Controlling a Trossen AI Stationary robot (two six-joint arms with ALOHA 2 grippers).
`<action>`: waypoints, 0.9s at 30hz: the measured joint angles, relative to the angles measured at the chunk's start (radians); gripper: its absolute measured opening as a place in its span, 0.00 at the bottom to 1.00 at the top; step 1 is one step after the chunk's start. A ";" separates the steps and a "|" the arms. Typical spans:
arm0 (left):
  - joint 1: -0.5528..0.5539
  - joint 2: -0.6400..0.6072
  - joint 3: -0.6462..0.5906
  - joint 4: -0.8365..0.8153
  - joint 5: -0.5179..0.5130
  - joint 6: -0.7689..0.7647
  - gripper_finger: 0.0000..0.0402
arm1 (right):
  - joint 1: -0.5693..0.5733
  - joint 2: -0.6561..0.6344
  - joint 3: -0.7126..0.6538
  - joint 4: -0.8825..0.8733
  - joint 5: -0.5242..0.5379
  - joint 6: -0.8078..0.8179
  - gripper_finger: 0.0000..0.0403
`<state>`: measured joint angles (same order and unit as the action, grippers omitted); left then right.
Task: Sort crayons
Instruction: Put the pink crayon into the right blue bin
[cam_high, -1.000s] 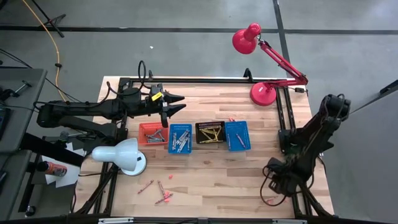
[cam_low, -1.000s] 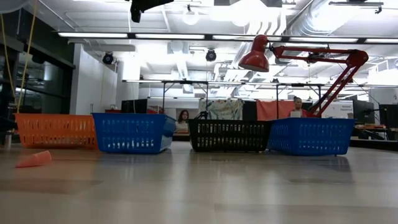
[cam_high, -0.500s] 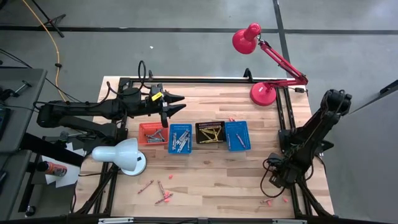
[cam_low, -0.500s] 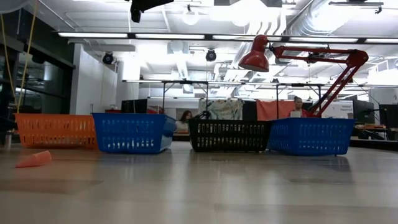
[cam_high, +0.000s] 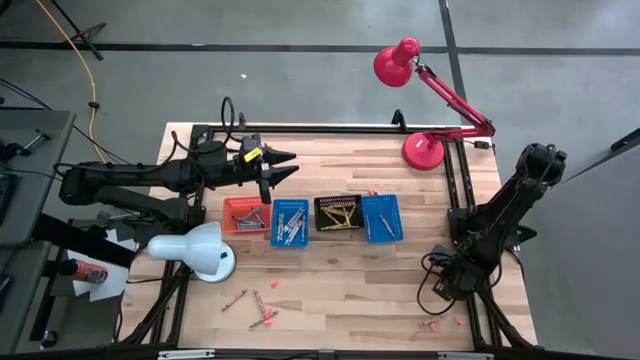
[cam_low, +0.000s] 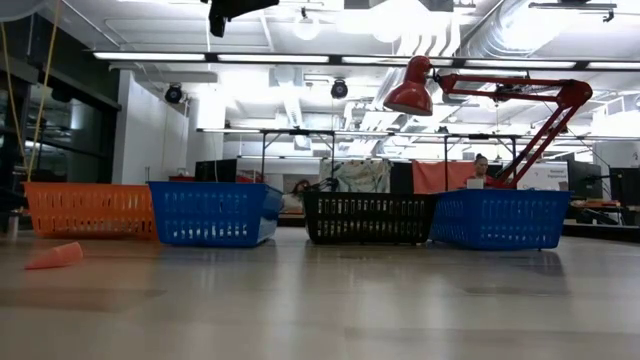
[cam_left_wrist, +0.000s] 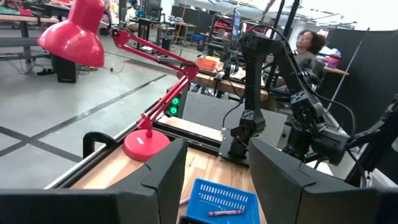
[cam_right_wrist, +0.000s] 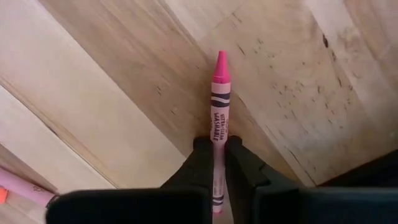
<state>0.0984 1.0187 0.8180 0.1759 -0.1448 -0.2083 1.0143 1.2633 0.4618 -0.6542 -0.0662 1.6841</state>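
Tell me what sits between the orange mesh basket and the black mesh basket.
One blue mesh basket holding crayons, in line between the orange mesh basket and the black mesh basket; the high view shows it.

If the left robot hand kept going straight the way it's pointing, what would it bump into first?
The left gripper hangs open above the baskets, aimed across the table. The right arm at the far side looks first in its line; the red lamp sits off to one side. Depth is unclear.

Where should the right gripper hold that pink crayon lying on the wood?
On the paper-wrapped barrel, from straight above, fingers across its width. The pink crayon lies flat on the table, so only its long sides are free. The right gripper is already shut on it there.
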 joint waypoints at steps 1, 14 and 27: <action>0.000 0.000 0.000 0.000 0.000 0.000 0.40 | -0.004 0.000 0.000 0.001 -0.005 -0.006 0.03; 0.000 0.000 0.000 0.000 0.003 0.001 0.40 | -0.035 0.002 0.002 0.011 -0.032 -0.068 0.01; 0.000 -0.003 0.000 0.000 0.004 0.001 0.40 | -0.085 -0.075 0.127 0.113 0.255 -0.111 0.00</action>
<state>0.0982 1.0157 0.8181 0.1760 -0.1410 -0.2071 0.9291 1.1887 0.5891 -0.5415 0.1890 1.5732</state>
